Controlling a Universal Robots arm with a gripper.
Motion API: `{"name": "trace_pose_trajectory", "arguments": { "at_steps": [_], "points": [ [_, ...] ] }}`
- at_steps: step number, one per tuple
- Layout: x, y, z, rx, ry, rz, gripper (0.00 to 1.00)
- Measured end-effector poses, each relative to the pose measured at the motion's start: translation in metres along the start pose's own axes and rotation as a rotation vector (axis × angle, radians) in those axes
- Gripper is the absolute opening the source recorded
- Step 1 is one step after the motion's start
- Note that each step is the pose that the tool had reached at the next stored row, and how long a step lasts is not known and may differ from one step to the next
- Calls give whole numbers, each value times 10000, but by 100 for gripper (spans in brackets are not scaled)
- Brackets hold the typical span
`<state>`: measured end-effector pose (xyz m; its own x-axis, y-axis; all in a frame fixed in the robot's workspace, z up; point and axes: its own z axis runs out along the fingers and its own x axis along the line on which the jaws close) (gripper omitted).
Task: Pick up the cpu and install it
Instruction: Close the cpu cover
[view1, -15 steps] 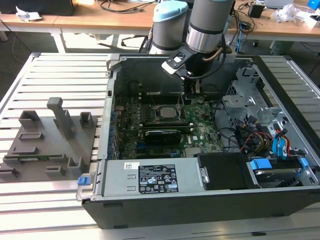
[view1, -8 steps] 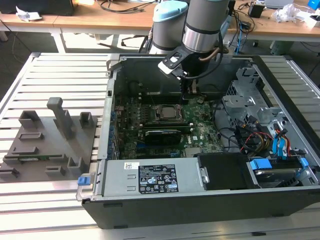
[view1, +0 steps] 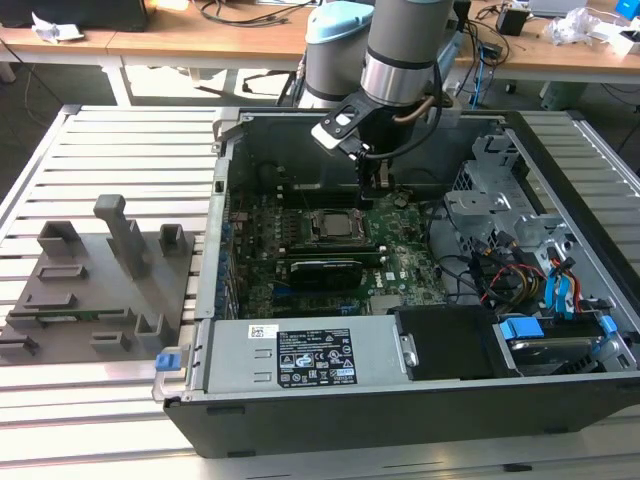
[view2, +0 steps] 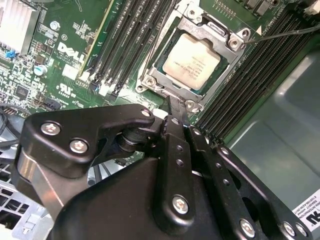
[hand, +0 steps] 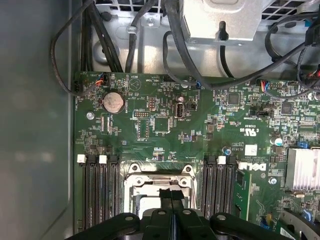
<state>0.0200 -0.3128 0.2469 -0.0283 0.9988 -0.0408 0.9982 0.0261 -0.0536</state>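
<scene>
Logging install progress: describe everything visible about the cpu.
The cpu is a flat square chip with a pale, shiny metal top bearing faint print. It lies flat in the motherboard socket, ringed by its metal frame, memory slots on either side. The tool is shut beside the frame, not touching the chip.

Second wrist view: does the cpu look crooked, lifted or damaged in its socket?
Nothing stands out. The small square silvery cpu lies flat inside the metal-framed socket, its edges parallel to the frame, with no visible tilt or damage. The black tool is shut, just off the socket's edge and not touching the chip.
</scene>
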Motion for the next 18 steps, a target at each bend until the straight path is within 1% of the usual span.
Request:
{"name": "trace_pose_trajectory", "arguments": {
  "at_steps": [7,14,17,18],
  "points": [
    [0,-11,4,0,0,0,11],
    [2,-39,14,0,0,0,11],
    [4,-75,44,0,1,1,11],
    [5,-82,68,0,1,1,11]
  ]
}}
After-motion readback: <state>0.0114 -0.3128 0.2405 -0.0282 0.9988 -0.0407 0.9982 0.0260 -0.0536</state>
